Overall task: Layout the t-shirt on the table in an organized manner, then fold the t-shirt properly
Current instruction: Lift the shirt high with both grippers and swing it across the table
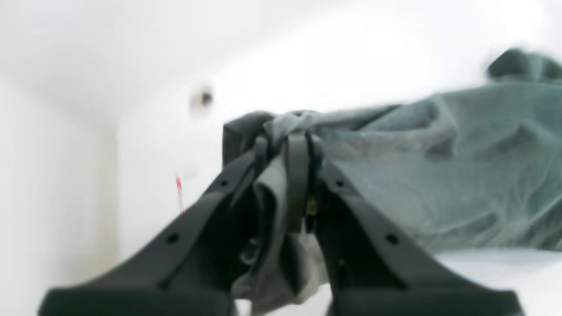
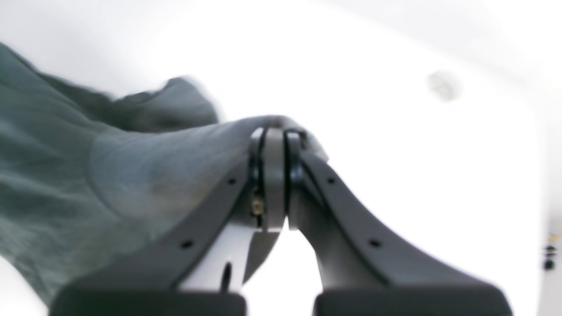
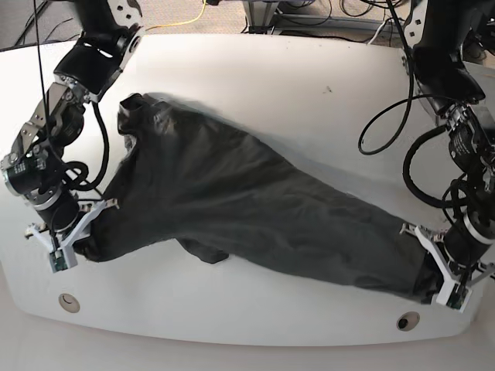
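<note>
T-shirt (image 3: 247, 209) lies stretched slantwise across the worktop (image 3: 309, 85), one edge pinched in each set of jaws. Left gripper (image 1: 287, 145): jaws clamped on a bunched fold. Right gripper (image 2: 274, 140): jaws clamped on a cloth edge. Cloth sags and wrinkles between them. You want both ends pulled apart evenly and kept low, so it settles flat. Watch the bunched sleeve between the two grippers.
</note>
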{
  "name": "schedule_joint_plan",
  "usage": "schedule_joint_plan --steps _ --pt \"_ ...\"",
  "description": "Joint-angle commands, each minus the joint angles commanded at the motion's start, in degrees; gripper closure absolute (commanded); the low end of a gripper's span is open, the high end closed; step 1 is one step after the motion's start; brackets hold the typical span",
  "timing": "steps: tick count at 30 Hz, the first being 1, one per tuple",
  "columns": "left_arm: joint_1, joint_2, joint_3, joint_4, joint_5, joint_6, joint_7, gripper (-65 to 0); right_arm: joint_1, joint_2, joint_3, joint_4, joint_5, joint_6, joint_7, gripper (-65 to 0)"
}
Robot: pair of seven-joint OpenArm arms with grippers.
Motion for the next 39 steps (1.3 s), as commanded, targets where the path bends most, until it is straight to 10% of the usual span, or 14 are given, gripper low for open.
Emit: schedule_joint_plan --steps 24,39 --pt "-30.8 5.7 -0.1 -11.3 5.3 1.8 1.6 -0.3 44.7 14.9 -17.8 -15.8 0.4 0.00 -8.1 0.0" --pt "-17.1 5.0 -0.3 -7.3 5.2 1.6 1.8 -0.3 24.2 16.7 -9.8 -3.7 6.3 0.00 -11.6 0.0"
